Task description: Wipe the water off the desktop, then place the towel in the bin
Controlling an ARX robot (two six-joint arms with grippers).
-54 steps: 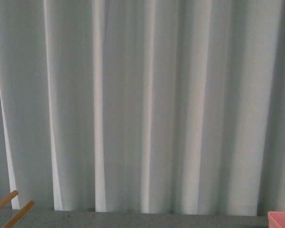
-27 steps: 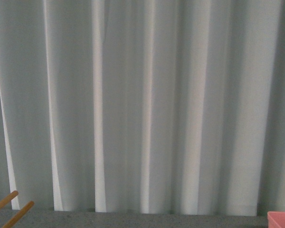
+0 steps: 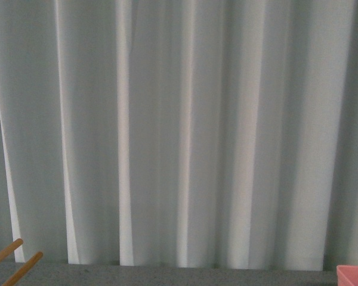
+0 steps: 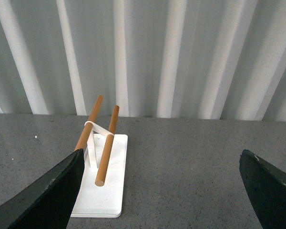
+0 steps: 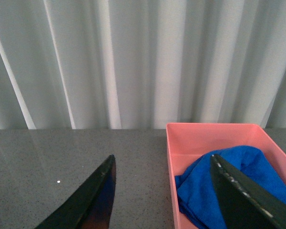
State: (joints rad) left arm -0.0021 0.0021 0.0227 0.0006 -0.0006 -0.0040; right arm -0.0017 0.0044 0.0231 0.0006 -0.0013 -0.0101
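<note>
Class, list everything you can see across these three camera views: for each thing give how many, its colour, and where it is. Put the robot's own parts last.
desktop: one, dark grey speckled, running back to the curtain.
curtain: one, pale grey-white, pleated, behind the desktop.
bin: one, salmon pink, on the desktop at the robot's right.
towel: one, royal blue, rumpled inside the bin.
rack base: one, white, on the desktop at the robot's left.
wooden rods: two, tan, slanting up from the rack base.
left gripper: one, black, open, empty, above the desktop.
right gripper: one, black, open, empty, at the bin's near edge.
</note>
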